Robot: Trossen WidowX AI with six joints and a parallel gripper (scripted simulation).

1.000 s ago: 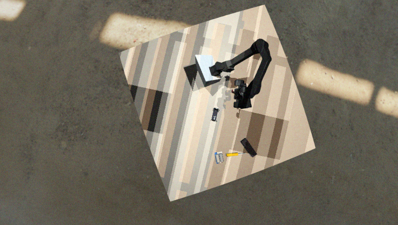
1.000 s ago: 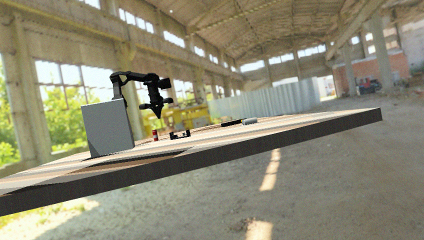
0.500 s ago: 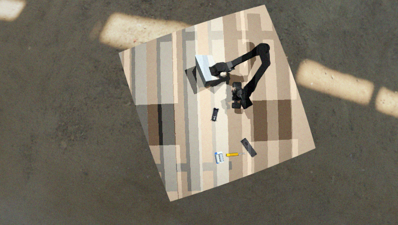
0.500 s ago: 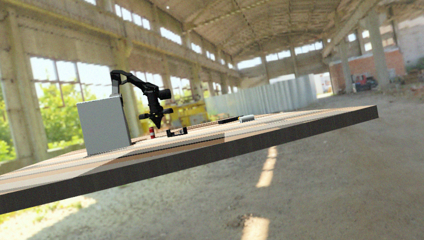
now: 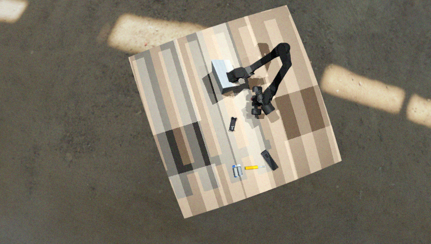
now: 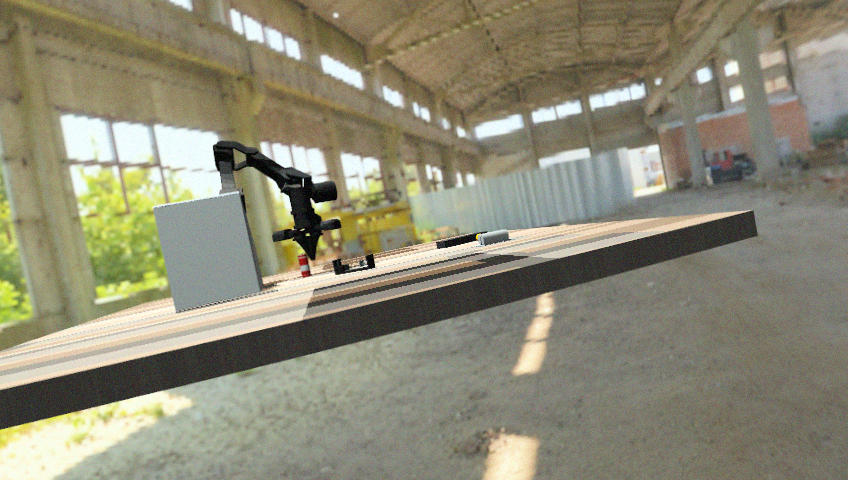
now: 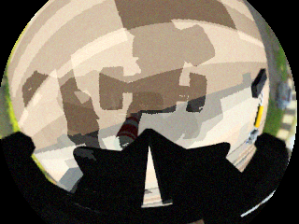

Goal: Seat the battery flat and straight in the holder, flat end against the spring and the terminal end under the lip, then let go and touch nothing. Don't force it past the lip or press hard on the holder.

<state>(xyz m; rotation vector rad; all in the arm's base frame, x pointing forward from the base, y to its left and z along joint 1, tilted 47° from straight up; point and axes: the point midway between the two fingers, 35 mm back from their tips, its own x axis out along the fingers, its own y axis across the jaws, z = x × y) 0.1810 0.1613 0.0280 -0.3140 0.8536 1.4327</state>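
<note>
A small red and white battery (image 6: pixel 304 265) (image 7: pixel 129 130) stands upright on the table, and a bit of red shows under the arm in the top view (image 5: pixel 252 98). My gripper (image 6: pixel 309 252) (image 7: pixel 149 131) (image 5: pixel 256 104) points straight down just beside the battery, with its tips near the battery's top. The fingers are shut with nothing between them, and the battery is outside them. The black battery holder (image 5: pixel 232 123) (image 6: pixel 353 264) (image 7: pixel 196 105) lies empty on the table a short way off.
A grey box (image 5: pixel 222 79) (image 6: pixel 208 252) stands at the arm's base. At the table's far end lie two silver batteries (image 5: pixel 237 171) (image 6: pixel 493 237), a yellow screwdriver (image 5: pixel 252 167) (image 7: pixel 258 115) and a black slab (image 5: pixel 269 160) (image 6: pixel 458 240) (image 7: pixel 261 81).
</note>
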